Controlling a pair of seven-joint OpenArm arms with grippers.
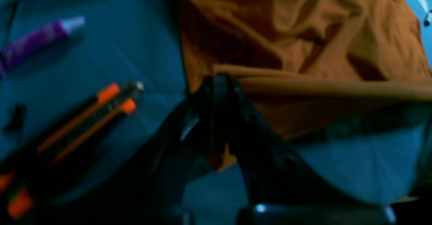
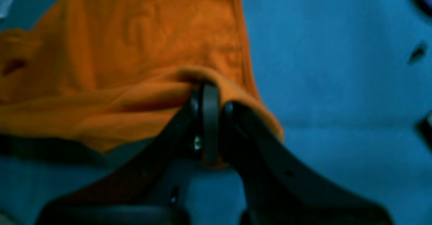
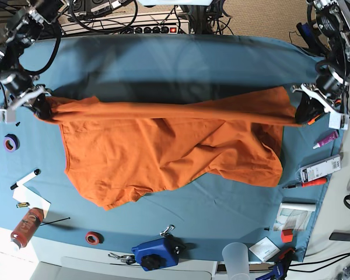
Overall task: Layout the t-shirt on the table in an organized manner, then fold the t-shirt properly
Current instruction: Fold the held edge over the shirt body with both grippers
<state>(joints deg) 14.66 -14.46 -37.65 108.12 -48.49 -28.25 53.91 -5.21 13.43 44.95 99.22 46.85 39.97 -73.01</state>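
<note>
Both grippers, left [image 3: 301, 114] at three o'clock and right [image 3: 39, 107] at nine, clamp the t-shirt [image 3: 169, 146], stretched across the table [image 3: 181, 64] (still rumpled); flattening and folding remain.

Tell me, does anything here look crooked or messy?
The shirt does: its top edge is stretched taut between the two end effectors, but below that it is creased, its lower hem running unevenly across the table.

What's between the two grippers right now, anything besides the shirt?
Only the t-shirt: its top edge runs taut from the right gripper to the left gripper, both clamped on it, above the table. The base view shows this.
</note>
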